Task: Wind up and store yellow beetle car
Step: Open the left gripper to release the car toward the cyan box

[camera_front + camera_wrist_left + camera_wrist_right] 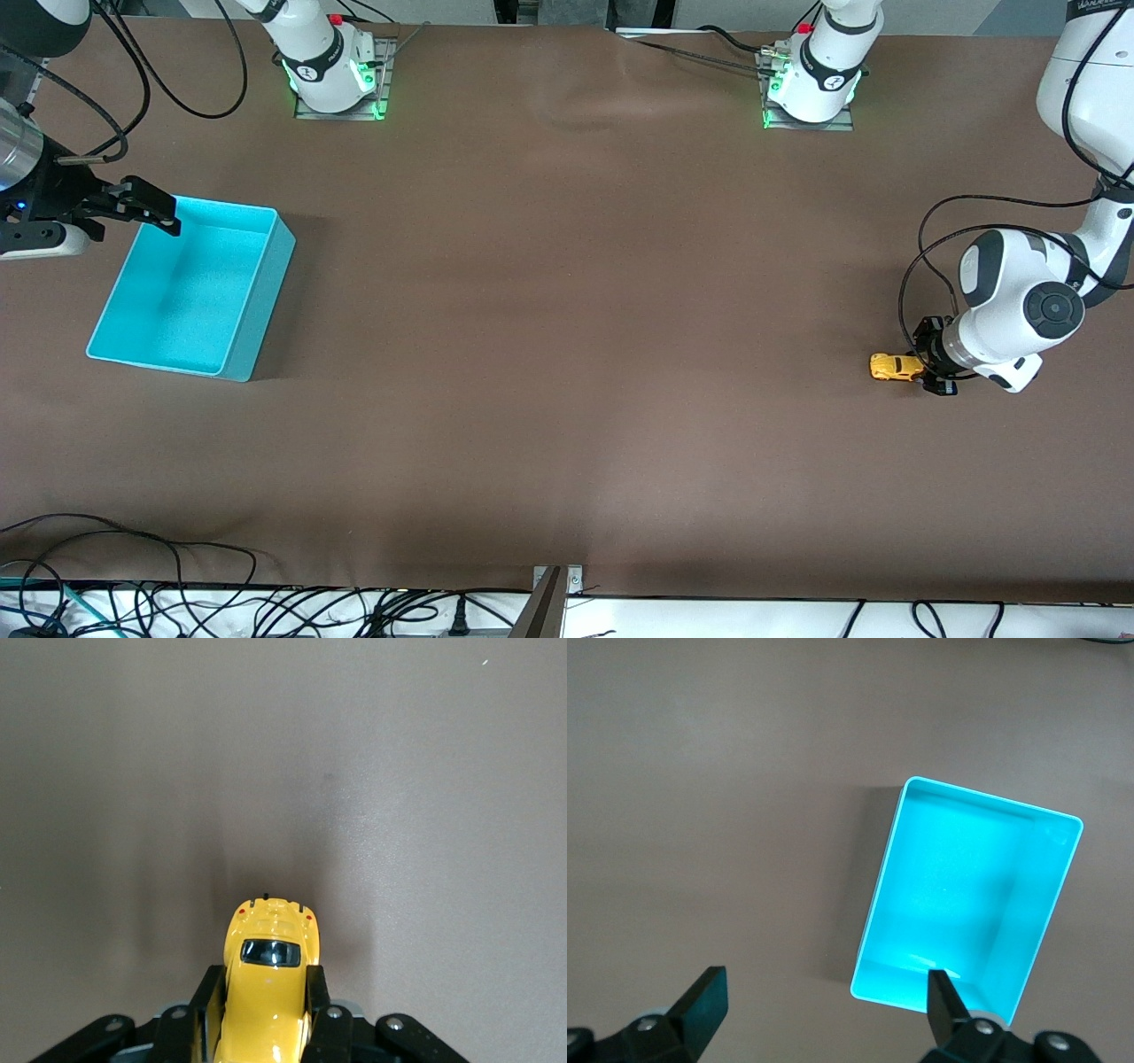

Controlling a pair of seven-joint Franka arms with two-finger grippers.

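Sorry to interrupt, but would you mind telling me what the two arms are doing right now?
The left gripper is shut on the yellow beetle car, low at the table toward the left arm's end; its fingers clamp the car's sides. The right gripper waits open above the turquoise bin, at the right arm's end. Nothing shows inside the bin, so the car is not stored yet.

A wide brown table (pixel 567 354) fills the scene, with black cables (pixel 221 602) tangled along its near edge.
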